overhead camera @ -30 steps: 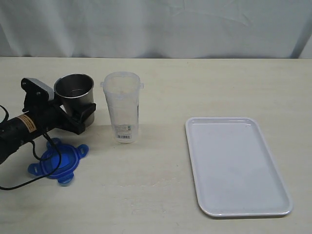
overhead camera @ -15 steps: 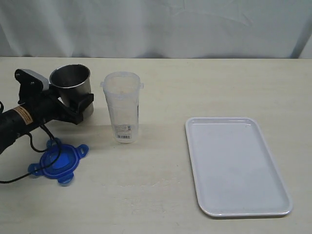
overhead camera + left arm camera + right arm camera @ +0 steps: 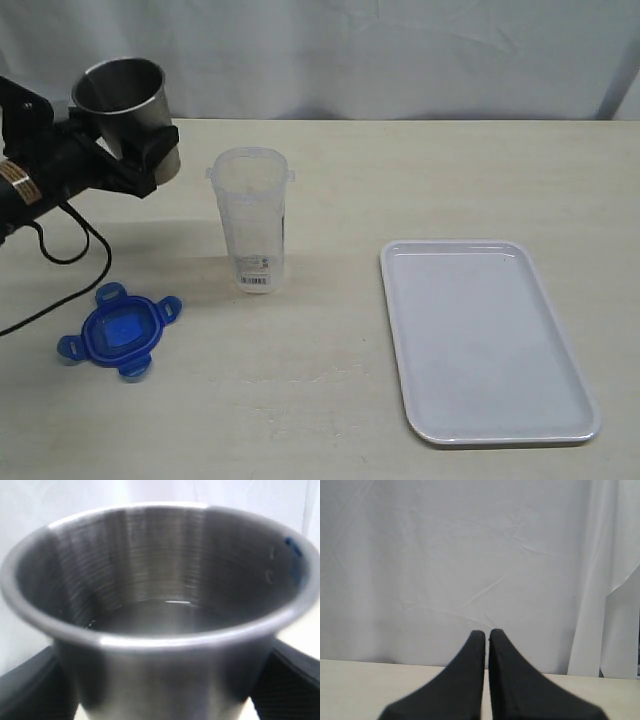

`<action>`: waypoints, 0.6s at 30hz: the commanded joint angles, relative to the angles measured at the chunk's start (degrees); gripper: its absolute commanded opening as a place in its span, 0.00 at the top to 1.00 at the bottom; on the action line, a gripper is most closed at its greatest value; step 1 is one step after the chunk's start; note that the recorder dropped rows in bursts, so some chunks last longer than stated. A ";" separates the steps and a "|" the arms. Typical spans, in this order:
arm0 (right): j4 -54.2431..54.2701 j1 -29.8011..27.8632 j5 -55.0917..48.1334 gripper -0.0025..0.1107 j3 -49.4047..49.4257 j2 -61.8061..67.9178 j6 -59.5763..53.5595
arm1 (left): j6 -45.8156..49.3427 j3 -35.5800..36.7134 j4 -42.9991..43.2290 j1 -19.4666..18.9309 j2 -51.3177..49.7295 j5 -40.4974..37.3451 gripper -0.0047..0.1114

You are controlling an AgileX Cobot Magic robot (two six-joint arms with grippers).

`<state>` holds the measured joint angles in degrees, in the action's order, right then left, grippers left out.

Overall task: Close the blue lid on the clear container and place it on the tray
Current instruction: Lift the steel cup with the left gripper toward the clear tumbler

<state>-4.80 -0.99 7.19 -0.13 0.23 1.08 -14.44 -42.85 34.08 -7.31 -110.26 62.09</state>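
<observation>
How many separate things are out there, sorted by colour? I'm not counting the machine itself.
Blue: 1, the blue lid
Clear: 1, the clear container
White: 1, the tray
Silver: 1, the steel cup, held in the air
Total: 4

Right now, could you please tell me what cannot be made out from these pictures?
- Left wrist view: the steel cup fills the frame, hiding the table; whether it holds liquid is unclear.
- Exterior view: the right gripper is off frame.
- Exterior view: print on the label of the clear container is too small to read.
</observation>
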 commanded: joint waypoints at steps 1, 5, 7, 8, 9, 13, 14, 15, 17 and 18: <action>0.12 -0.16 0.19 0.94 0.13 -0.23 0.31 | -0.60 -0.20 -0.73 0.67 7.73 -8.92 0.96; 0.12 -0.16 0.19 0.94 0.13 -0.23 0.31 | -0.60 -0.20 -0.23 1.53 12.24 -16.05 0.96; 0.12 -0.16 0.19 0.94 0.13 -0.23 0.31 | -0.60 -0.20 -0.23 2.67 13.40 -18.31 0.96; 0.12 -0.16 0.19 0.94 0.13 -0.23 0.31 | -0.60 -0.20 -0.23 3.54 13.74 -19.55 0.96; 0.12 -0.16 0.19 0.94 0.13 -0.23 0.31 | -0.60 -0.20 -0.23 4.29 13.75 -20.34 0.96; 0.12 -0.16 0.19 0.94 0.13 -0.23 0.31 | -0.25 -0.20 -0.35 7.92 13.75 -22.09 0.96; 0.12 -0.16 0.19 0.94 0.13 -0.23 0.31 | -0.13 -0.20 -0.62 8.24 13.75 -22.09 0.96; 0.12 -0.16 0.19 0.94 0.13 -0.23 0.31 | -0.13 -0.20 -0.87 8.74 13.75 -22.09 0.96; 0.12 -0.16 0.19 0.94 0.13 -0.23 0.31 | 0.03 -0.20 -1.92 8.73 13.75 -22.09 0.96; 0.12 -0.16 0.19 0.94 0.13 -0.23 0.31 | 0.57 -0.20 -2.32 8.73 13.75 -22.17 0.96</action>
<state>-4.80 -0.99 7.19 -0.13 0.23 1.08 -14.57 -42.75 34.21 1.25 -97.50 37.05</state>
